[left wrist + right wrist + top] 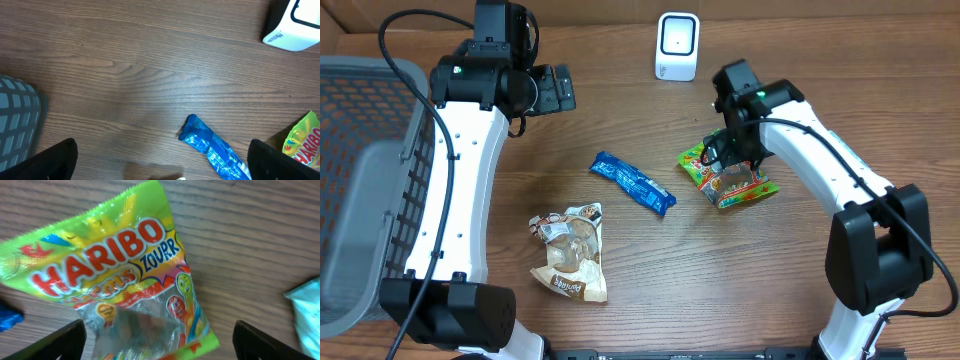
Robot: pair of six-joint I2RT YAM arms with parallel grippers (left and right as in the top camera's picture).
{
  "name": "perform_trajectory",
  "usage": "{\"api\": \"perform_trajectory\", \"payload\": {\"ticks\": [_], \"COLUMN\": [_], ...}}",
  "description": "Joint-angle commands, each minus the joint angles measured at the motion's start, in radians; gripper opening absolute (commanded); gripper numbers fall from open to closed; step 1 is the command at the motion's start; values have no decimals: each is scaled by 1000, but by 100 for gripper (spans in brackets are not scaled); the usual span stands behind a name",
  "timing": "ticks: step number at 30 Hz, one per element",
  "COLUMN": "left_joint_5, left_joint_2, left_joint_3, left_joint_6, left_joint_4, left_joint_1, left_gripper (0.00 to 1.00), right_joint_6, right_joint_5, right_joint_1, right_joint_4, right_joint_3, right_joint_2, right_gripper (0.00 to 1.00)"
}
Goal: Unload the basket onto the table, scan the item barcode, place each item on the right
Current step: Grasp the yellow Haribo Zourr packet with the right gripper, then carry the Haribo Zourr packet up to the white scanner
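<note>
The Haribo bag (pixel 125 265) lay flat on the table (pixel 790 60), printed front up, well apart from the scanner (pixel 677 46) and on its right-arm side. The right gripper (pixel 163 342) hovered straight over it with its jaws spread wide to either side, grasping nothing. The left gripper (pixel 165 162) hung released and empty over bare wood on the scanner's other side. No barcode showed on the bag, and nothing was being held up to the scanner, so I judged the scan itself as not done for this bag. What remained was to grasp the bag, lift it, and turn its barcode to the scanner's face. The blue bar (pixel 633 183) and cookie bag (pixel 570 250) lay untouched, farther from the scanner.
</note>
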Motion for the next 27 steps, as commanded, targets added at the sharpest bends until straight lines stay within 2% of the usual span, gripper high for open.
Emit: {"api": "perform_trajectory", "payload": {"ticks": [1,6,11,16,18,21,22,27], "left_joint_5": [-9,-9,-9,-9,-9,-9,-9,-9], "left_joint_2": [5,5,5,5,5,5,5,5], "left_joint_3": [27,27,27,27,27,27,27,27], "left_joint_6": [4,4,4,4,4,4,4,4], "left_joint_4": [1,1,1,1,1,1,1,1], "left_joint_1": [-2,-2,-2,-2,-2,-2,-2,-2], "left_gripper": [100,100,100,100,100,100,100,100], "right_joint_6": [-114,-135,-135,-130,-123,-83,-76,8], "right_joint_5": [-87,-110,-114,-113,-115,-117,-119,-125], "right_joint_1": [-25,-31,-31,-31,-31,-31,-31,-31], "right_joint_4": [55,164,290,378,390,399,400,363], "right_joint_3": [-63,-166,-277,-347,-355,-352,-351,-280], "right_joint_2": [-14,-10,-4,-4,-4,-4,-4,-13], "right_gripper": [93,88,77,59,47,9,4,4]}}
